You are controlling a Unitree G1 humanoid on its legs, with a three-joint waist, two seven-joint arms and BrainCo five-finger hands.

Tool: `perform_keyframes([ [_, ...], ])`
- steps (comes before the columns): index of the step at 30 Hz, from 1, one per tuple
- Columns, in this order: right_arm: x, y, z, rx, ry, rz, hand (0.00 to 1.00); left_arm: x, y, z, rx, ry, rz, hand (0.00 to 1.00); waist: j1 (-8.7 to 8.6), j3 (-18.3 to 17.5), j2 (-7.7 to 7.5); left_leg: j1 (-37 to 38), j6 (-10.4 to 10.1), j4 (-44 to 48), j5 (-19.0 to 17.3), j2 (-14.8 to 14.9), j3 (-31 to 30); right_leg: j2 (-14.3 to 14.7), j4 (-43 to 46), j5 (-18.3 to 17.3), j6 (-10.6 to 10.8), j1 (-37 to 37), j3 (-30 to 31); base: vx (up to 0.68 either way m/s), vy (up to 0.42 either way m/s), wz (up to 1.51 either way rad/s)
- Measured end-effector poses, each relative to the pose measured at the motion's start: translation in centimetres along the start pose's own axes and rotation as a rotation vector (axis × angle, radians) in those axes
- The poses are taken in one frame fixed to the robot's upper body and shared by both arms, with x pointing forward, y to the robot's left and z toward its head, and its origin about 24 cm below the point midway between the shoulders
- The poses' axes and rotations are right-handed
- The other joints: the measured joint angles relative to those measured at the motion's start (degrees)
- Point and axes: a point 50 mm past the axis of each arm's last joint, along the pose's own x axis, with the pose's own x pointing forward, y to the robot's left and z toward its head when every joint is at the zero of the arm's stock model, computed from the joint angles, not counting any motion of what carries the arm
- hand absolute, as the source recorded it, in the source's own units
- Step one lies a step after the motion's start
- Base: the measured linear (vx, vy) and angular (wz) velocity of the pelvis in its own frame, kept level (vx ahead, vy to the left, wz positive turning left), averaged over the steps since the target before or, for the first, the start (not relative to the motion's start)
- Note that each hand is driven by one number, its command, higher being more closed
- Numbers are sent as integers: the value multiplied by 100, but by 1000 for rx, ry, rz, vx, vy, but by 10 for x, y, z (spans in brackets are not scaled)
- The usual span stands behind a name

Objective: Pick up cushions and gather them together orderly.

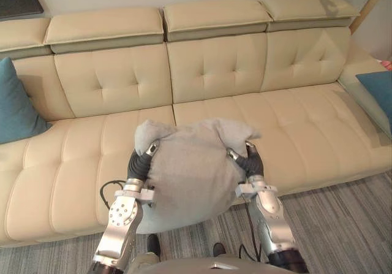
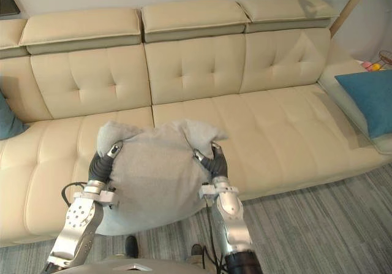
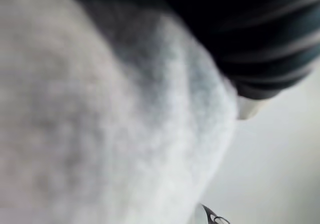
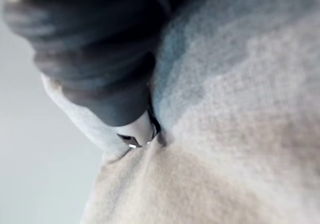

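- One grey cushion [image 1: 187,176] is held up between both hands, off the seat and in front of the middle of the cream sofa [image 1: 294,127].
- Its left side is pinched by the left hand [image 1: 141,162], which is curled onto the near face, and the cloth is bunched up above it.
- Its right side is gripped in the same way by the right hand [image 1: 250,162].
- In both wrist views, grey cloth is seen pressed right against each hand.
- A blue cushion [image 1: 15,105] is leaned against the sofa's back at its far left end.
- A second blue cushion [image 2: 370,99] is laid at the far right end, well apart from the grey one.
- Grey striped carpet [image 1: 343,225] is seen below the sofa.
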Motion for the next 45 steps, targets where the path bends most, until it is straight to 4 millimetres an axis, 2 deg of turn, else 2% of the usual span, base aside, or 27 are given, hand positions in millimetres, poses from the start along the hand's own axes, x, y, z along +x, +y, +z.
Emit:
perform_keyframes([
  [1, 17, 4, 11, -10, -44, -11, 100, 19, 1, 6, 26, -33, 8, 100, 21, 17, 4, -93, 12, 0, 56, 11, 0, 10, -45, 61, 1, -83, 5, -156, 6, 1],
  [2, 44, 11, 33, -12, -122, -30, 100, 47, 3, 20, 62, -98, 26, 100, 26, 46, 32, -306, 35, 1, 159, 22, -8, 21, -93, 213, 6, -258, 4, -204, 16, 0],
  [3, 61, 17, 52, -6, -188, -45, 100, 65, 4, 35, 79, -154, 50, 100, 23, 120, 63, -471, 58, 1, 248, 32, -12, 30, -135, 320, 5, -392, 5, -187, 24, 0],
  [4, 73, 22, 69, 2, -243, -55, 100, 78, 3, 48, 89, -204, 69, 100, 26, 242, 81, -576, 72, 1, 300, 36, -12, 32, -158, 390, 14, -469, 8, -175, 34, 0],
  [6, 97, 32, 121, 35, -403, -98, 100, 110, 4, 92, 112, -358, 118, 100, 46, 588, 147, -887, 114, -1, 453, 52, -22, 46, -187, 564, 16, -754, 9, -180, 38, 1],
  [7, 102, 35, 131, 40, -430, -103, 100, 116, 5, 101, 117, -385, 130, 100, 44, 625, 160, -981, 129, 0, 489, 57, -27, 51, -190, 610, 28, -848, 6, -175, 29, 1],
  [8, 113, 39, 156, 30, -498, -134, 100, 130, 6, 125, 137, -450, 159, 100, 51, 736, 179, -1184, 125, -1, 568, 76, -37, 67, -199, 674, -2, -1041, -5, -118, 16, 2],
  [9, 116, 40, 165, 32, -518, -144, 100, 134, 6, 133, 146, -472, 166, 100, 51, 816, 185, -1223, 115, -1, 587, 83, -51, 75, -197, 695, 1, -1074, -11, -136, 9, 5],
  [10, 121, 40, 183, 45, -564, -175, 100, 143, 4, 151, 165, -519, 179, 100, 51, 938, 198, -1351, 97, -1, 631, 100, -88, 96, -196, 712, -1, -1184, -24, -87, -3, 9],
  [13, 127, 42, 220, 70, -659, -224, 100, 158, 1, 186, 201, -603, 210, 100, 68, 1083, 227, -1713, 67, -1, 742, 132, -159, 140, -166, 806, 12, -1533, -57, -92, -22, 7],
  [14, 129, 45, 235, 84, -694, -233, 100, 163, 1, 199, 205, -631, 221, 100, 75, 1197, 251, -1789, 80, 0, 778, 133, -166, 142, -157, 851, 27, -1607, -60, -75, -21, 1],
  [15, 131, 49, 258, 83, -743, -244, 100, 170, 1, 219, 210, -667, 242, 100, 71, 1400, 282, -1867, 101, 0, 850, 126, -166, 135, -129, 900, 90, -1698, -58, -55, -16, 0],
  [16, 132, 50, 267, 80, -765, -250, 100, 172, 0, 227, 210, -682, 250, 100, 73, 1445, 295, -1928, 105, 1, 884, 125, -171, 134, -118, 916, 89, -1756, -60, -71, -25, 2],
  [18, 132, 53, 299, 120, -827, -279, 100, 180, -6, 260, 215, -737, 263, 100, 74, 1627, 354, -2188, 122, 2, 978, 125, -223, 132, -91, 961, 111, -2004, -126, -66, -36, 9],
  [19, 127, 53, 322, 165, -882, -301, 100, 180, -12, 286, 211, -792, 262, 100, 69, 1761, 387, -2407, 78, 1, 1037, 124, -298, 132, -90, 1002, 119, -2196, -163, -66, -38, 11],
  [23, 107, 63, 374, 242, -1033, -335, 100, 168, -20, 345, 197, -948, 279, 100, 92, 2142, 454, -2976, 55, -5, 1164, 121, -332, 122, -152, 1141, 158, -2747, -165, -51, -22, -1],
  [27, 85, 68, 401, 301, -1147, -366, 100, 152, -30, 382, 158, -1059, 283, 100, 198, 2238, 466, -3863, -36, -1, 1294, 159, -339, 128, -86, 1230, 181, -3648, -169, -10, 49, -4],
  [28, 83, 67, 402, 310, -1155, -369, 100, 151, -31, 384, 154, -1066, 280, 100, 204, 2297, 463, -3910, -69, 0, 1323, 162, -344, 124, -54, 1229, 181, -3705, -170, 40, 83, 5],
  [29, 80, 66, 403, 330, -1164, -373, 100, 150, -34, 385, 144, -1072, 271, 0, 215, 2416, 477, -3993, -161, 0, 1391, 151, -387, 108, -14, 1215, 168, -3782, -186, 50, 59, 7],
  [30, 80, 65, 402, 355, -1156, -381, 0, 151, -36, 383, 121, -1063, 268, 0, 254, 2448, 476, -4107, -183, 1, 1408, 149, -442, 106, 87, 1164, 162, -3944, -195, 52, 53, 5],
  [32, 80, 68, 399, 399, -1138, -400, 0, 152, -37, 381, 68, -1045, 271, 0, 291, 2495, 472, -4250, -185, 1, 1410, 168, -461, 106, 237, 1074, 152, -4135, -217, 65, 68, 3],
  [35, 61, 69, 405, 485, -1202, -408, 0, 145, -36, 386, -37, -1071, 277, 0, 337, 2501, 471, -4483, -267, 1, 1468, 181, -461, 104, 590, 862, 125, -4506, -251, 38, 39, 6],
  [39, 50, 66, 409, 515, -1254, -416, 0, 137, -29, 391, -108, -1104, 298, 0, 361, 2500, 470, -4691, -346, 1, 1524, 208, -481, 115, 1032, 622, 100, -4877, -322, -4, -1, 9],
  [42, 47, 56, 413, 494, -1288, -437, 0, 134, -28, 393, -117, -1116, 299, 0, 357, 2500, 470, -4788, -347, 1, 1523, 199, -498, 102, 1353, 473, 87, -5099, -342, -29, -8, 10],
  [45, 51, 43, 409, 436, -1291, -449, 0, 137, -19, 388, -76, -1105, 302, 0, 339, 2500, 470, -4769, -360, 0, 1509, 196, -549, 93, 1612, 337, 63, -5151, -385, -31, -21, 12],
])
